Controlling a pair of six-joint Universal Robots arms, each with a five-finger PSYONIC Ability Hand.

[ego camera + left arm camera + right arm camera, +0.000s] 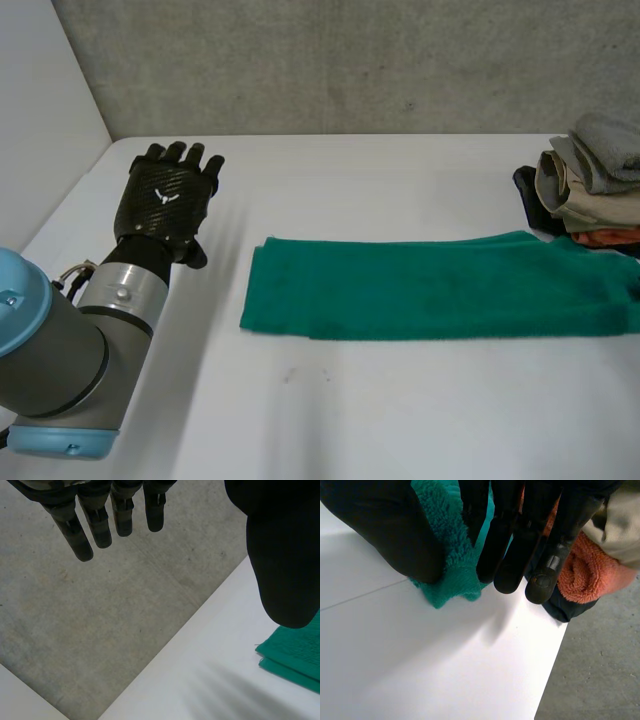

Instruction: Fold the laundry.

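Observation:
A green towel [420, 285] lies folded into a long strip across the middle of the white table [400, 410]. My left hand [165, 195] hovers to the left of it, apart from the cloth, with its fingers [100, 525] straight and spread, open and empty. Beside its thumb lies the towel's near corner [295, 652]. My right hand [515, 545] is at the towel's other end, by the laundry pile. Its thumb and fingers pinch a bunched corner of the green towel [455, 580] just above the table.
A pile of folded laundry [590, 180] in grey and beige sits at the table's right edge. An orange cloth [590, 575] and a dark one [560, 611] lie right behind my right hand's fingers. The table's edge [555, 660] and the concrete floor are close by.

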